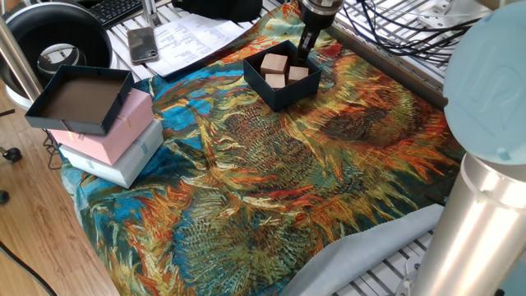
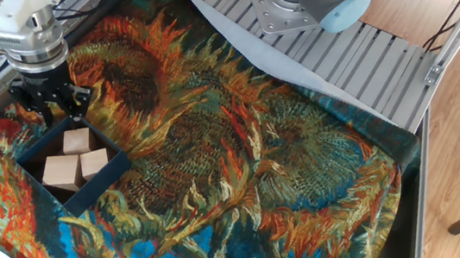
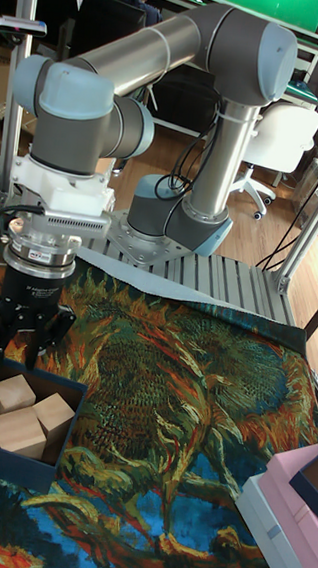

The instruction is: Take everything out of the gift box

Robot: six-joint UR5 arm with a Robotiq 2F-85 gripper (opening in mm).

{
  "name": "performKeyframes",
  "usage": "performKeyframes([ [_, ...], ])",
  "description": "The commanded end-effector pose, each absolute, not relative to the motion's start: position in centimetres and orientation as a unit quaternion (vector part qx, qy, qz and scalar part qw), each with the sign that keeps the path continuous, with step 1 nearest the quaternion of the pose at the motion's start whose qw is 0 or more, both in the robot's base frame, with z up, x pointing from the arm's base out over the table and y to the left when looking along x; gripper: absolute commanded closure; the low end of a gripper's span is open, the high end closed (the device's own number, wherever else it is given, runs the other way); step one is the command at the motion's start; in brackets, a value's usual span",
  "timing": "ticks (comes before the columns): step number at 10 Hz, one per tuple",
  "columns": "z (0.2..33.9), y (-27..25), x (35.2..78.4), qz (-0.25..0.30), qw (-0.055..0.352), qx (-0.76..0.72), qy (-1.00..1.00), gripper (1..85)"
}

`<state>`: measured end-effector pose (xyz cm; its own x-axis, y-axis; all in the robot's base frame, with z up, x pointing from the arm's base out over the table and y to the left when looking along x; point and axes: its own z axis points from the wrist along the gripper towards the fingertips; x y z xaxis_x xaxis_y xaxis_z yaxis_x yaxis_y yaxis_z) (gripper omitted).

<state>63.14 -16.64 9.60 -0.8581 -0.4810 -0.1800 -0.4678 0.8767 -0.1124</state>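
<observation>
Hand hangs open over the gift box, so I'd pinch those light, rigid wooden cubes by opposite flat sides.

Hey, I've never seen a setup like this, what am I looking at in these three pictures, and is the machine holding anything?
The grey jointed machine is a robot arm bolted beside a table. Two pictures come from cameras on opposite sides of the table; the tall one looks at the arm from the front. A sunflower-patterned cloth covers the table. On it sits a small navy gift box holding three wooden cubes. The end effector, the arm's two-finger claw, hangs open just above the box's far edge and holds nothing. At the table's side are stacked pink and white boxes with a shallow navy tray on top.
</observation>
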Motion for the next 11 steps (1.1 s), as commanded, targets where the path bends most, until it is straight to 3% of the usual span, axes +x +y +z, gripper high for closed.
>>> performKeyframes([
  [1, 9.1, -16.4, 63.9, -0.028, 0.108, -0.258, 0.96, 40.7],
  [5, 7.9, -15.9, 64.4, -0.01, 0.111, -0.267, 0.957, 35.3],
  [11, 6.1, -16.5, 63.6, -0.013, 0.081, -0.294, 0.952, 28.7],
])
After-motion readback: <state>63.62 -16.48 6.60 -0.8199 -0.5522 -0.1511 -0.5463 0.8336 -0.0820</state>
